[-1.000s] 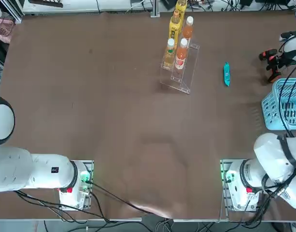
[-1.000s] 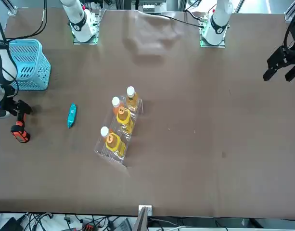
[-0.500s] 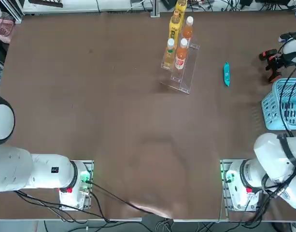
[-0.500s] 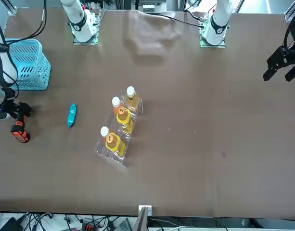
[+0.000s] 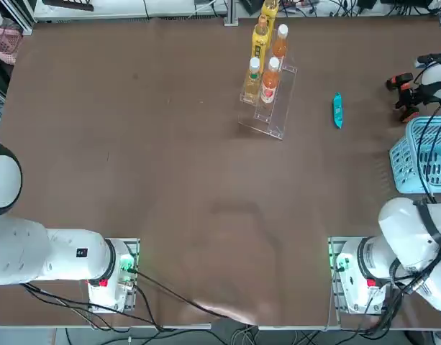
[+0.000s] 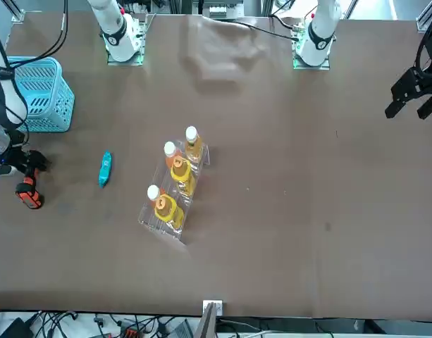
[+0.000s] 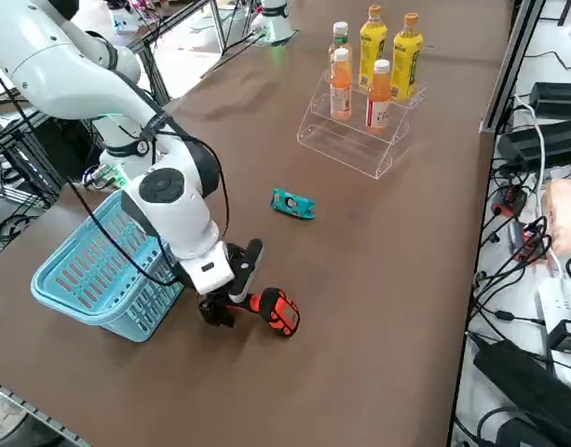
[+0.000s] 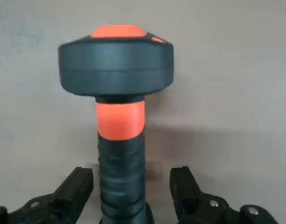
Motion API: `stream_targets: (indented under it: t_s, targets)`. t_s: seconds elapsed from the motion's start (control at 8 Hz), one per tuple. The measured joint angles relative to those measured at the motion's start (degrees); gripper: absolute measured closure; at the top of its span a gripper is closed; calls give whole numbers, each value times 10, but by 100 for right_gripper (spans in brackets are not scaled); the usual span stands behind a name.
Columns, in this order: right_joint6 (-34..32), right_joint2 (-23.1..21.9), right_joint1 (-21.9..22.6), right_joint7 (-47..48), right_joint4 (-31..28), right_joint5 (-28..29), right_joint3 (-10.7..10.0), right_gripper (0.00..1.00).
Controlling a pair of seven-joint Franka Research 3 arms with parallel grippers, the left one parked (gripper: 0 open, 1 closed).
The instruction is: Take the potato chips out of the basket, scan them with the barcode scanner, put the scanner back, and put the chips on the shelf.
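Scanner (image 8: 115, 119) lies on its side on the table (image 5: 170, 180), just beyond the basket (image 7: 94, 275) at the robot's right. The right pincer (image 8: 131, 186) stands open around its handle, one finger on each side with a gap to each, so nothing is held yet.

I judge the scanner to be rigid and rather light, with hard plastic that may slip. The ribbed black part of the handle, below the orange band, looks like the best place to take hold; the wide head would probably not fit between the fingers.

Chips (image 5: 337, 110) lie flat on the table between the shelf (image 5: 267, 108) and the scanner, well apart from both. The packet is probably very light and soft, so a gentle grip across its narrow middle should do.

Only the wrist view shows the gaps beside the handle. In the side view the wrist hides the fingers, but that view shows how close the basket is. The top view places chips and shelf.
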Motion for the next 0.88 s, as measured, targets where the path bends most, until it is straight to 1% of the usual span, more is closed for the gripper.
stream_targets:
  t_s: [0.12,0.25,0.38,0.5,0.62,0.75,0.88]
  targets:
    - [0,2,-1,-2,0,0,0,4]
    - [0,2,-2,-5,0,0,0,8]
    - [0,2,-2,-9,1,-1,0,16]
    - [0,2,-2,-11,1,-1,0,30]
    - [0,2,-2,-12,1,-1,0,33]
    - [0,2,-2,-13,2,-1,0,35]
    - [0,2,-2,-13,2,-1,0,40]
